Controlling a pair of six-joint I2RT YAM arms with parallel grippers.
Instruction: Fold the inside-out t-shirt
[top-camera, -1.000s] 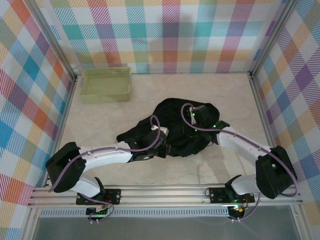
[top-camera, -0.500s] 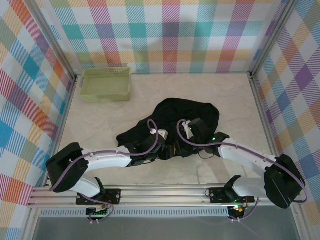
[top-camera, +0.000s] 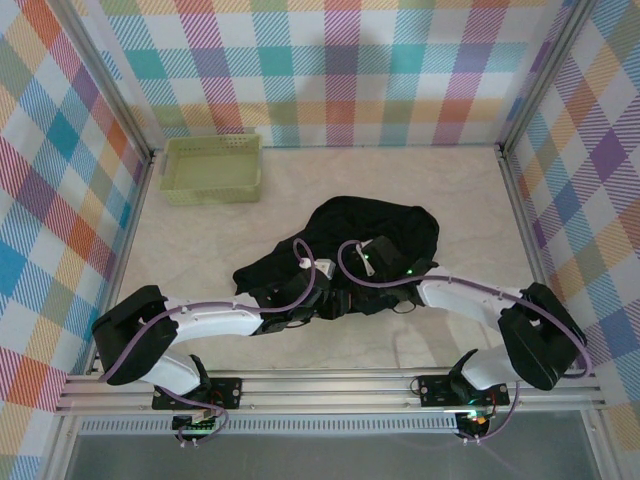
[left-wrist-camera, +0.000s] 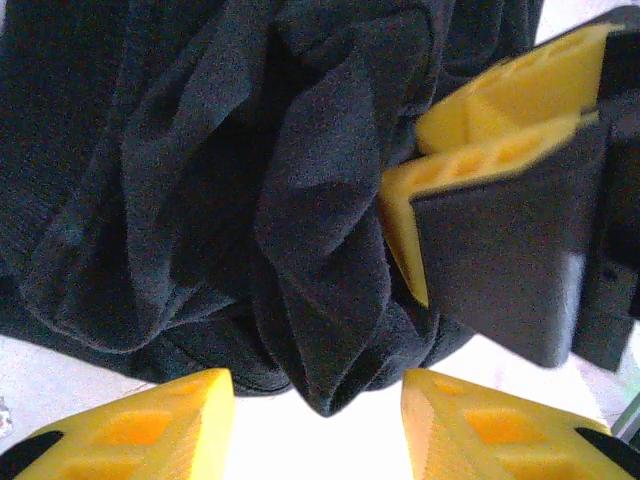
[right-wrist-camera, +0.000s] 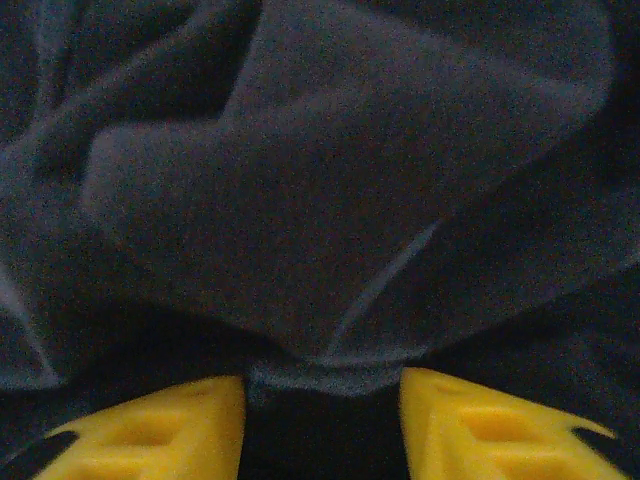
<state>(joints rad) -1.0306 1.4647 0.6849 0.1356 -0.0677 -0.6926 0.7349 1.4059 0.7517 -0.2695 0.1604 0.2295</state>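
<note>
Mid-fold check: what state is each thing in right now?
black t-shirt: crumpled heap, not folded.
pale green basket: upright, empty.
left gripper: open, a shirt fold hanging between its fingers.
right gripper: fingers apart with shirt cloth between them; grip unclear.

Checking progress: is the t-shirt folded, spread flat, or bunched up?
Bunched up. The t-shirt lies in an irregular crumpled heap, and both wrist views show deep, loose wrinkles with no neat folded edges.
</note>
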